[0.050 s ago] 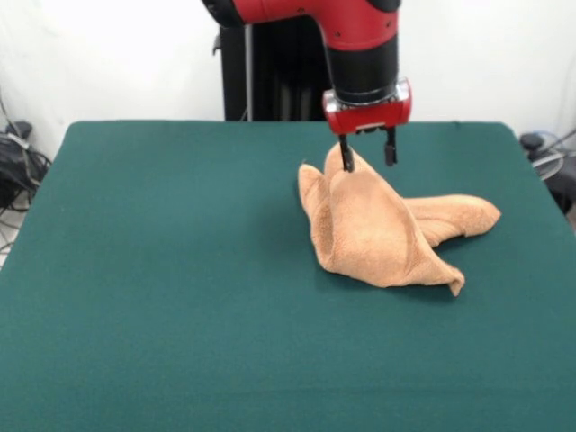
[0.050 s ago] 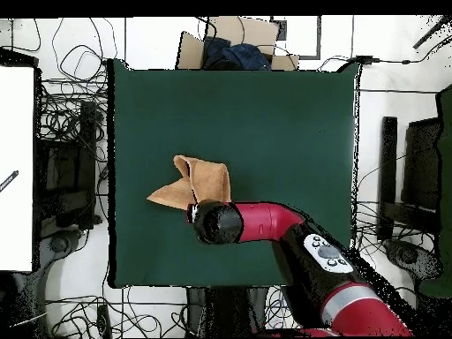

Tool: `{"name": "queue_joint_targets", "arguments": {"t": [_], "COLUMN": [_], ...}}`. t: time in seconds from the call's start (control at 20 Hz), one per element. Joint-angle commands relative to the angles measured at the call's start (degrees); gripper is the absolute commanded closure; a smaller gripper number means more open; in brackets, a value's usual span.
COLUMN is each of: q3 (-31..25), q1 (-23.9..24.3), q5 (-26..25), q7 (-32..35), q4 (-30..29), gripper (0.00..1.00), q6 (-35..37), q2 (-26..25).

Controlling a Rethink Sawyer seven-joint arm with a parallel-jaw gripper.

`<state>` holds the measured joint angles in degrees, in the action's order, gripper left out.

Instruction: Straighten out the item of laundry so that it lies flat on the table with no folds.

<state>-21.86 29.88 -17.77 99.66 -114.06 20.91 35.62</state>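
1. Across most of the front frame spreads the green tabletop (image 1: 162, 297), with plenty of bare cloth on every side of the towel for spreading it.
2. Right of centre in the front view lies the orange-tan towel (image 1: 378, 229), bunched and folded over itself; overhead it sits left of the tabletop's middle (image 2: 201, 183).
3. Its long axis runs from the raised peak at upper left down to the pointed corner at lower right in the front view, with a second lobe reaching toward the right edge of the frame.
4. At the top centre of the front view the claw (image 1: 367, 151) hangs at the towel's peak, its prongs wide apart; one prong is still above the cloth, the other stands clear beside it, so I judge nothing is gripped.
5. To do the step well, I would pinch only the top layer at that peak, then draw it away from the low corner along the long axis, keeping low so the fold opens rather than drags.
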Motion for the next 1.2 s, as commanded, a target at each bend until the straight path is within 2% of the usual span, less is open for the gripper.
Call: {"name": "queue_joint_targets", "arguments": {"t": [0.05,0.2,0.9,0.95,1.2], "q3": [0.12,0.02,-0.52,-0.62,-0.63], "q1": [0.30,0.01,0.50,0.63,0.58], "q5": [-2.57,-2.74,-2.81,-2.82,-3.07], "q7": [3.60,3.50,2.82,2.82,2.46], "q4": [3.88,5.02,5.31,5.16,5.37], "gripper": [0.00,0.00,0.00,1.00,1.00], "q6": [-4.49,-5.21,-6.23,-6.47,-6.40], "q2": [-1.51,-3.33,-4.57,-4.63,-4.69]}}
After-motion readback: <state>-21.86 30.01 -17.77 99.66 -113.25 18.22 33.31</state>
